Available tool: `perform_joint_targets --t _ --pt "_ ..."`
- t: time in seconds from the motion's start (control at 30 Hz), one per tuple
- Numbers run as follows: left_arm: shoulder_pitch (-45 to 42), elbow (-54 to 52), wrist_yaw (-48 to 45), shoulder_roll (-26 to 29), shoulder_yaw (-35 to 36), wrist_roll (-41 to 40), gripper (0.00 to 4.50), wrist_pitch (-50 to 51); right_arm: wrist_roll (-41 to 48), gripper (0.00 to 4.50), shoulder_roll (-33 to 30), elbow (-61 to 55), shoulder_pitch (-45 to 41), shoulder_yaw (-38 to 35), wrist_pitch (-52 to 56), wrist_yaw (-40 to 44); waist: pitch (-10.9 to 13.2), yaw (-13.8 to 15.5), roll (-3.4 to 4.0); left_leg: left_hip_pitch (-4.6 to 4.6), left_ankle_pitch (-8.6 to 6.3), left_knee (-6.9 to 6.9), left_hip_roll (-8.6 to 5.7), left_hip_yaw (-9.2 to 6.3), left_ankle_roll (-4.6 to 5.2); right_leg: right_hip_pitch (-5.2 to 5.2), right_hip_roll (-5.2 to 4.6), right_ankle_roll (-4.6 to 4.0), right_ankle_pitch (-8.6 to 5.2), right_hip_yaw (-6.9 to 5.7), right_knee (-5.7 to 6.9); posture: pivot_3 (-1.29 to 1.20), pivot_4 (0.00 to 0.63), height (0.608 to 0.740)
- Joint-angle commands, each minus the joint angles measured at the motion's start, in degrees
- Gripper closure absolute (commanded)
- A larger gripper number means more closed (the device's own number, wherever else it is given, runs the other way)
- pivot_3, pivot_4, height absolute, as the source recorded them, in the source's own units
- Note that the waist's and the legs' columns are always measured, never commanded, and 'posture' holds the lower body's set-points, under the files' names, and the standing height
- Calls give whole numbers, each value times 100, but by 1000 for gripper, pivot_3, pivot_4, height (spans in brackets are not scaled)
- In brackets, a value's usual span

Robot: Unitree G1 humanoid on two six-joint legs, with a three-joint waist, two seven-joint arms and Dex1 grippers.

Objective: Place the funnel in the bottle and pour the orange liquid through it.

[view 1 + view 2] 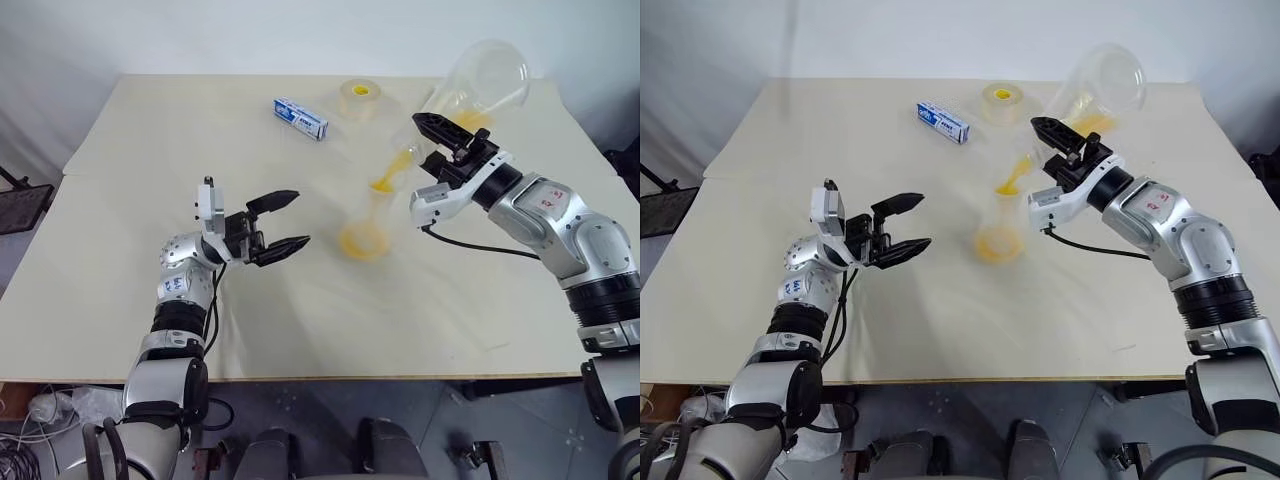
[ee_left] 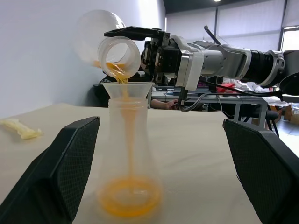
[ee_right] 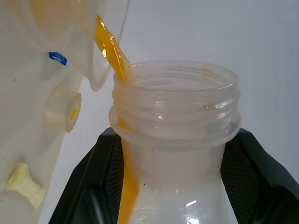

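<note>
The table [image 1: 120, 300] is a pale cream top, with its near edge running just under the left arm and its far edge against a white wall. Around the left gripper [image 1: 288, 222] the surface lies bare except to the right, where the bottle stands. Beyond it, towards the far edge, lie a blue-and-white box [image 1: 301, 118] and a tape roll [image 1: 360, 100]. In the left wrist view a pale yellow wrapped stick [image 2: 21, 129] lies off to one side, and desks and window blinds stand behind the table.

The left gripper hovers with its two fingers spread wide, holding nothing. The bottle [image 2: 127, 154] stands upright on the table just past its fingertips, between them in the wrist view but apart from both. The funnel [image 2: 127, 89] sits in the bottle's neck.

The right gripper [image 1: 445, 140] is clamped round the neck of a clear flask [image 1: 478, 85], tilted mouth-down above the funnel. Orange liquid [image 2: 122, 77] runs from the flask's mouth into the funnel, falls in a thin stream inside the bottle, and pools as a ring on its bottom [image 1: 364, 240].
</note>
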Motion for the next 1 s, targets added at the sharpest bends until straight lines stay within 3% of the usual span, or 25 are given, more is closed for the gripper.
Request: perform_joint_targets --t 0.03,1.0 --pt "52 -193 -17 -8 11 -88 0 8 12 2054 -147 -196 -149 -66 -30 -141 0 0 0 0 0 0 0 0 0 0 0 0 0 0 0 0 150 740" --pt "-16 -87 6 44 46 -69 0 46 -464 2054 -204 -176 -294 68 40 -422 0 0 0 0 0 1 0 1 0 0 0 0 0 0 0 0 150 740"
